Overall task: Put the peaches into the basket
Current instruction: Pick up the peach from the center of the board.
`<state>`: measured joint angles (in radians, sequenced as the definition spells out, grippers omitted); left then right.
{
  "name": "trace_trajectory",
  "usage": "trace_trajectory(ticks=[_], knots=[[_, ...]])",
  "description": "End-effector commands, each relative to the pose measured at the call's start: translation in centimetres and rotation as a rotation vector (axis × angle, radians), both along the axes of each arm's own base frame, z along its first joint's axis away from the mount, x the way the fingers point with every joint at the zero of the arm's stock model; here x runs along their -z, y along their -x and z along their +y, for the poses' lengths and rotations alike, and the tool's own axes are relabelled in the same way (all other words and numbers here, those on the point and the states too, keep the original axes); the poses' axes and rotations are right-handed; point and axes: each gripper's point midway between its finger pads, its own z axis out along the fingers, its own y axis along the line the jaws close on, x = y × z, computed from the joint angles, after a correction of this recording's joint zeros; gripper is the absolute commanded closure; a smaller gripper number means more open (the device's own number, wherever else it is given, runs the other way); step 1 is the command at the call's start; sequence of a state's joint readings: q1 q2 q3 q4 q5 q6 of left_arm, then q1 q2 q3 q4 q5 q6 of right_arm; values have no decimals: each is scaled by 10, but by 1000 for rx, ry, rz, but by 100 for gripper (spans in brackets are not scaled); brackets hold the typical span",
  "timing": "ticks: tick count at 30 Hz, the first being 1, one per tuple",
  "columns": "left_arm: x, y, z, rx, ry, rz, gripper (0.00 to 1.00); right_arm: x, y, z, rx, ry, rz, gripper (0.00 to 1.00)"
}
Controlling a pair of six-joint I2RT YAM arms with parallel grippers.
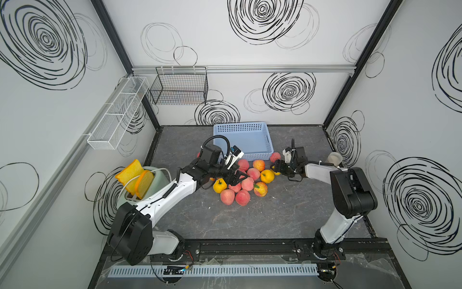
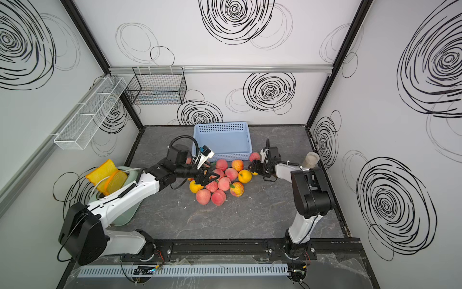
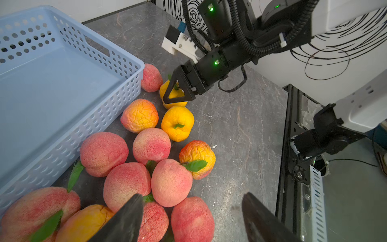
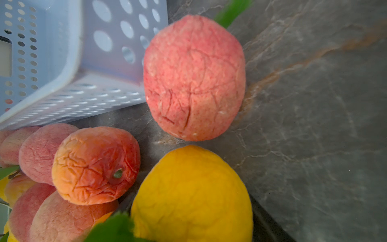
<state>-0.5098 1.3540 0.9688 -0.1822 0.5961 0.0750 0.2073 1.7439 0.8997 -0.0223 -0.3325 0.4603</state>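
On the counter (image 1: 250, 220), the peaches (image 1: 247, 184) are piled just beside the basket (image 1: 241, 124). Left end effector (image 1: 238, 179) is spread wide over them, nothing held; right end effector (image 1: 275, 168) is set around a yellow peach (image 3: 172, 94), grip not discernible.

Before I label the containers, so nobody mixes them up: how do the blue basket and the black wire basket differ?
The blue basket is punched plastic and sits on the table; the black wire basket is open mesh and hangs from the back wall's rail. Both are rectangular and open-topped.
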Motion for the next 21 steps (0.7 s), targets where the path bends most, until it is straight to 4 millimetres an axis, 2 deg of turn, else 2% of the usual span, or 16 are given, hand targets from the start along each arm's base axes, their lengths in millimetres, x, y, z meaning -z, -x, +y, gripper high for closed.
trace_trajectory(ticks=[1,12,15,21], knots=[[-9,-5,-4,15,5,-60,21,-5,-2,-2,13,15,-5,31],[-12,-13,-1,-27,20,-65,21,-36,0,-6,6,35,-56,38],[-18,-15,2,-41,39,-75,21,-52,-2,-6,0,35,-81,39],[-28,-23,15,-85,103,-79,20,-99,-13,2,-17,22,-186,40]])
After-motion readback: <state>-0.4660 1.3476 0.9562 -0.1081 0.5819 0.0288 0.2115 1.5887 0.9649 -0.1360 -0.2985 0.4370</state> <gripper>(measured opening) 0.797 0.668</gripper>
